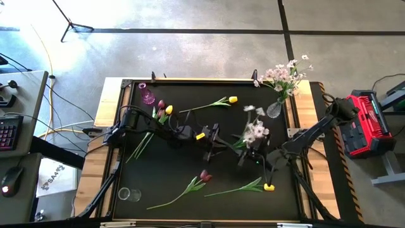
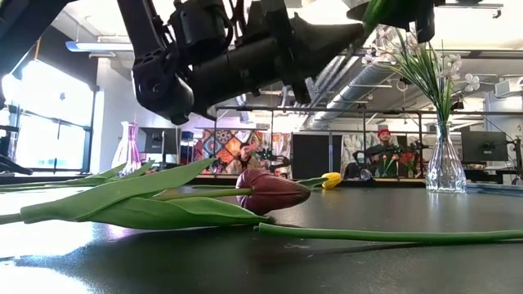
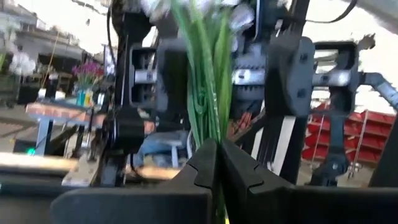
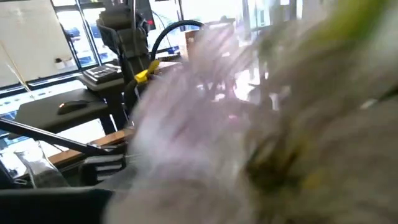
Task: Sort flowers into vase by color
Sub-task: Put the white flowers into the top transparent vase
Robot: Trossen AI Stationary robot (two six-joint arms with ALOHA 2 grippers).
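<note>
Left hand (image 3: 217, 163) clenched on the green stems of a pale blossom spray (image 1: 256, 131) held above mid-worktop (image 1: 190, 161), right hand (image 1: 252, 154) spread wide right at the blossoms, apparently not gripping, rest of the flowers lie on the worktop

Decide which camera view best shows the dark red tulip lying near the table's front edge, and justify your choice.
The low view: the dark red tulip lies close to the camera, bloom and green leaves large and unobstructed on the table. The high view shows it small but fixes its position among the other flowers. Neither wrist view shows it.
</note>
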